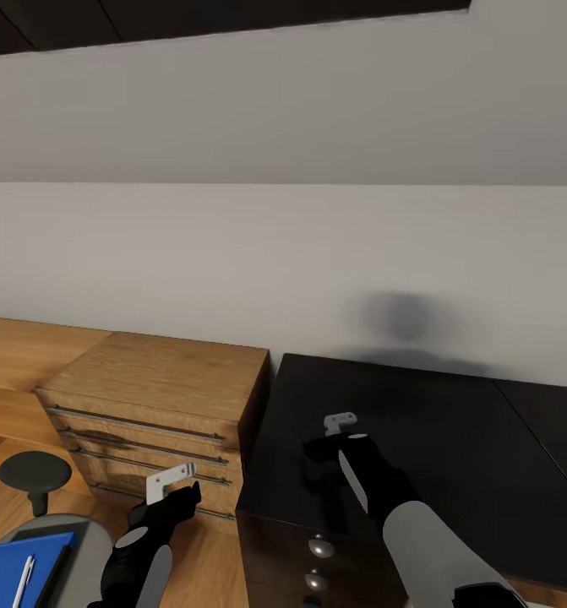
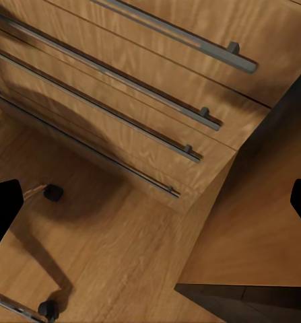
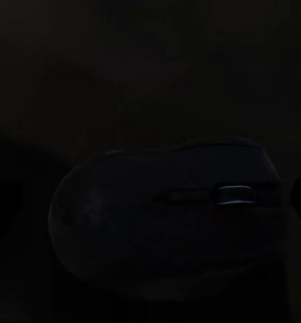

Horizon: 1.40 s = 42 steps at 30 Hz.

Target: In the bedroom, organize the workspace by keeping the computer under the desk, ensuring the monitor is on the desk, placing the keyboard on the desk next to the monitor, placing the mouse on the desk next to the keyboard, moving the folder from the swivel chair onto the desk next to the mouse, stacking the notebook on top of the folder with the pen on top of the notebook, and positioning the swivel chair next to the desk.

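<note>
Over the black-topped table (image 1: 418, 439), the head view shows the right pincer (image 1: 340, 431) hanging low above the dark surface near its front left corner, while the left pincer (image 1: 177, 485) hovers off the table's edge, in front of the oak wooden dresser (image 1: 160, 397); the flat bright blue folder (image 1: 25, 566) with the slim white pen (image 1: 25, 578) on it lies on the grey swivel chair (image 1: 80, 549) at lower left. From the left wrist, the fingers stand wide with nothing between them, above the light wood floor (image 2: 123, 249) and the dresser's steel handles. From the right wrist, a dark rounded mouse (image 3: 163, 215) sits just ahead on the table, between fingers that look spread, though it is too dim to tell if they touch it. The likely trouble: black on black hides the mouse's outline, so a misjudged closing could nudge it away or pinch it off-centre and let it slip.
</note>
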{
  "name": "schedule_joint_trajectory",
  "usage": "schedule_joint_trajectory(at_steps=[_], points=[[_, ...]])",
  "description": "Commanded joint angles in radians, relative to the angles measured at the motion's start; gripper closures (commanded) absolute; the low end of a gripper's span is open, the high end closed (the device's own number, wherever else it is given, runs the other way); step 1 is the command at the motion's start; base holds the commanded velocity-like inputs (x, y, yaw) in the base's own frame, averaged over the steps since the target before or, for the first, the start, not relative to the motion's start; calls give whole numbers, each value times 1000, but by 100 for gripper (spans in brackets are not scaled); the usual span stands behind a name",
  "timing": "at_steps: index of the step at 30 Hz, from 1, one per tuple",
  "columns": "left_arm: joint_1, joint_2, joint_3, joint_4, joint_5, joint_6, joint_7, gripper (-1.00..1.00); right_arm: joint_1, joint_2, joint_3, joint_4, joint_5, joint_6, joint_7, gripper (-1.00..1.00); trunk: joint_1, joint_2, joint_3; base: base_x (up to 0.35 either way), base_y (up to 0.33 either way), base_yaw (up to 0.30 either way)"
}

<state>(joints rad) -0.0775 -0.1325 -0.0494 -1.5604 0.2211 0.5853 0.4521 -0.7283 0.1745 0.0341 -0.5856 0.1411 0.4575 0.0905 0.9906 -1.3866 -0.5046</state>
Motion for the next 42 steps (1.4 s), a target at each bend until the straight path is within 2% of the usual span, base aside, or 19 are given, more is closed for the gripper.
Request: schedule_joint_trajectory(at_steps=[1, 9, 11, 42], points=[[-1, 0, -1, -1, 11, 2, 10, -100, 0, 0, 0, -2, 11, 6, 6, -100, 0, -1, -1, 0, 0, 0], [-1, -1, -2, -1, 12, 3, 10, -100, 0, 0, 0, -2, 11, 6, 6, -100, 0, -1, -1, 0, 0, 0], [-1, -1, -3, -1, 12, 4, 10, -100, -1, 0, 0, -2, 11, 6, 6, -100, 8, -15, -7, 0, 0, 0], [-1, -1, -3, 0, 12, 4, 10, -100, 0, 0, 1, -3, 15, 19, 4, -100, 8, -15, -7, 0, 0, 0]])
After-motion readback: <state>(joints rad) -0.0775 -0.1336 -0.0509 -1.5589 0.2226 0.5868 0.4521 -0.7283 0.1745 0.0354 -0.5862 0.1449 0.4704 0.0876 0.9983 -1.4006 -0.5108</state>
